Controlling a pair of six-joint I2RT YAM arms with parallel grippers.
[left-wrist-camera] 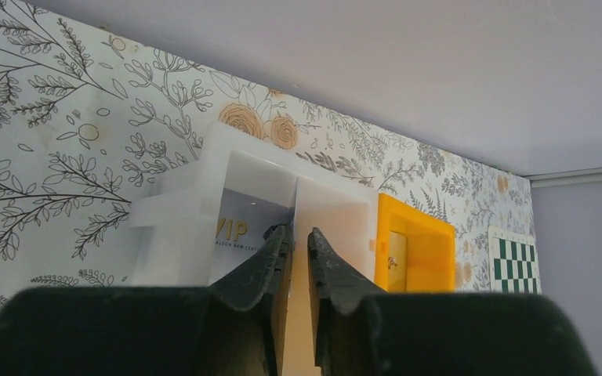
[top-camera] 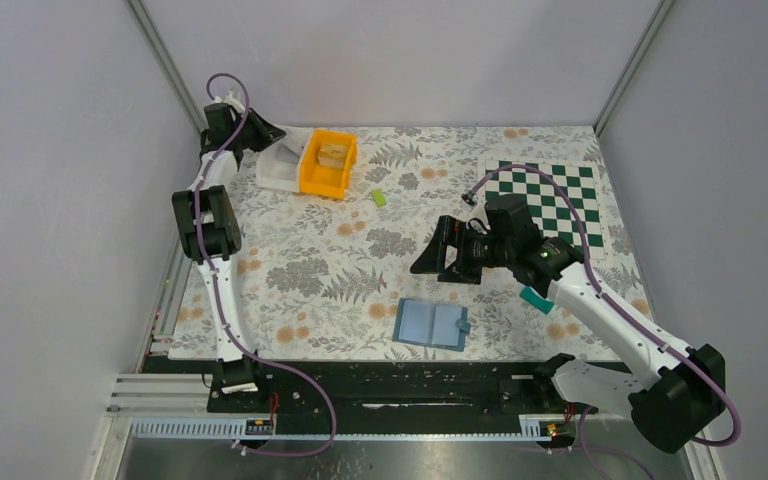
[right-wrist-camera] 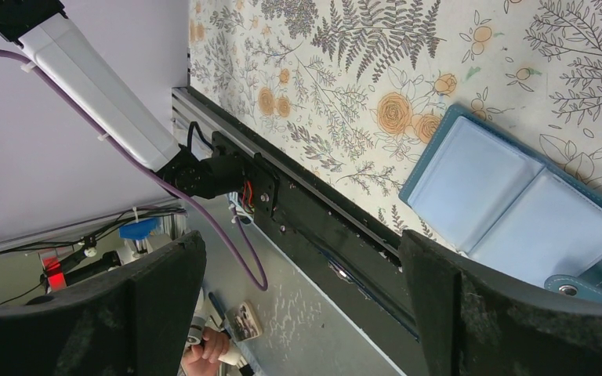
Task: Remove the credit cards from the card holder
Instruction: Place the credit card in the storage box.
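The blue card holder (top-camera: 431,323) lies open and flat near the table's front edge; its clear sleeves (right-wrist-camera: 517,207) look empty. A teal-green credit card (top-camera: 535,299) peeks out from under the right forearm. My right gripper (top-camera: 440,262) (right-wrist-camera: 302,313) hovers above the mat just behind the holder, jaws wide apart and empty. My left gripper (top-camera: 276,142) (left-wrist-camera: 299,233) hangs over the white bin (left-wrist-camera: 204,188) at the back left, jaws a narrow gap apart with a card on edge between them. A grey-blue card printed "VIP" (left-wrist-camera: 239,231) lies inside that bin.
A yellow bin (top-camera: 327,165) (left-wrist-camera: 431,251) with a tan card in it stands right of the white bin (top-camera: 278,172). A small lime-green block (top-camera: 378,197) lies on the floral mat. A green chessboard (top-camera: 550,205) covers the back right. A black rail (right-wrist-camera: 321,227) runs along the front edge.
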